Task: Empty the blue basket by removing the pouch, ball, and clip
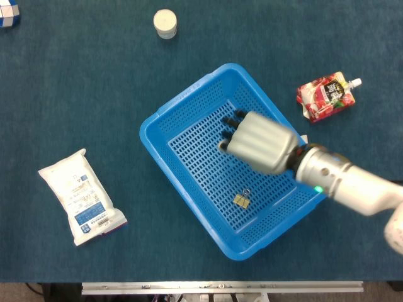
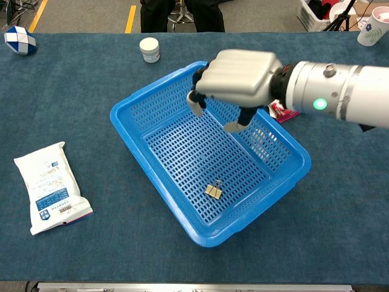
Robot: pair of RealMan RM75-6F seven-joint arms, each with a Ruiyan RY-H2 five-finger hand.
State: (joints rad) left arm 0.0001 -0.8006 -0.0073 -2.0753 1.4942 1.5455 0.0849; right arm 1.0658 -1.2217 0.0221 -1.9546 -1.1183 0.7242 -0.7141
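The blue basket (image 1: 187,94) (image 2: 155,87) sits mid-table, and a gold binder clip (image 1: 242,199) (image 2: 213,190) lies on its floor near the front corner. My right hand (image 1: 257,141) (image 2: 237,82) hovers over the basket's middle, above and behind the clip. Its fingers are spread and point down, and it holds nothing. A red spouted pouch (image 1: 325,97) lies on the cloth to the right of the basket. In the chest view my arm hides most of that pouch (image 2: 278,111). My left hand appears in neither view.
A white packet (image 1: 80,196) (image 2: 50,187) lies on the table at the left. A small white jar (image 1: 165,23) (image 2: 149,49) stands behind the basket. A blue-and-white puzzle ball (image 1: 7,12) (image 2: 18,39) sits at the far left corner.
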